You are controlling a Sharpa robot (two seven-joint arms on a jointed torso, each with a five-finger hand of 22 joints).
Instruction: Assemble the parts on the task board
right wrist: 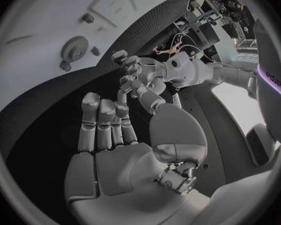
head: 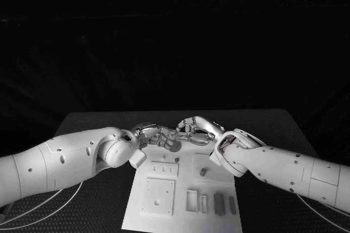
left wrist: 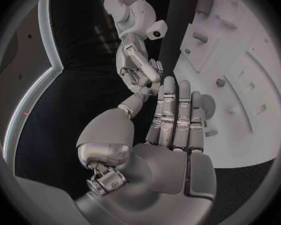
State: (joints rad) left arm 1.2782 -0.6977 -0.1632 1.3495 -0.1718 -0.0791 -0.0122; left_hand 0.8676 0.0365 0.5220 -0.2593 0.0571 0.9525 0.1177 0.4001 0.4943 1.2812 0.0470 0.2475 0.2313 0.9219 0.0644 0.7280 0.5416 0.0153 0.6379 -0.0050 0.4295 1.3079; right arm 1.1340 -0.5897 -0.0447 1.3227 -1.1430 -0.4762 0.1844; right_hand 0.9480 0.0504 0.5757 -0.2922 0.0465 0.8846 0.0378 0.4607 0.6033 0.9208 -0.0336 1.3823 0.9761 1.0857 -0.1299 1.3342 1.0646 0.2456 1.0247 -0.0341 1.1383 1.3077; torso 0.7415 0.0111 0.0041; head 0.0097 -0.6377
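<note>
The white task board [head: 219,185] lies in the middle of the table. My left hand [head: 151,136] and right hand [head: 198,131] meet fingertip to fingertip over its far end. A grey gear [head: 173,144] lies on the board just below them, and it also appears as the gear [right wrist: 75,47] and the gear [left wrist: 209,105]. In the left wrist view my left hand [left wrist: 168,135] has straight fingers and an empty palm, its thumb reaching to the right hand [left wrist: 139,67]. My right hand [right wrist: 115,135] is likewise bare-palmed, its thumb near the left hand [right wrist: 137,75]. I see no part between them.
Nearer me the board carries a small raised plate [head: 164,168], a larger square plate [head: 159,195], a small peg [head: 203,171] and several upright slots and blocks [head: 211,202]. Black table mat [head: 95,202] surrounds the board. Cables [head: 51,205] trail at the left.
</note>
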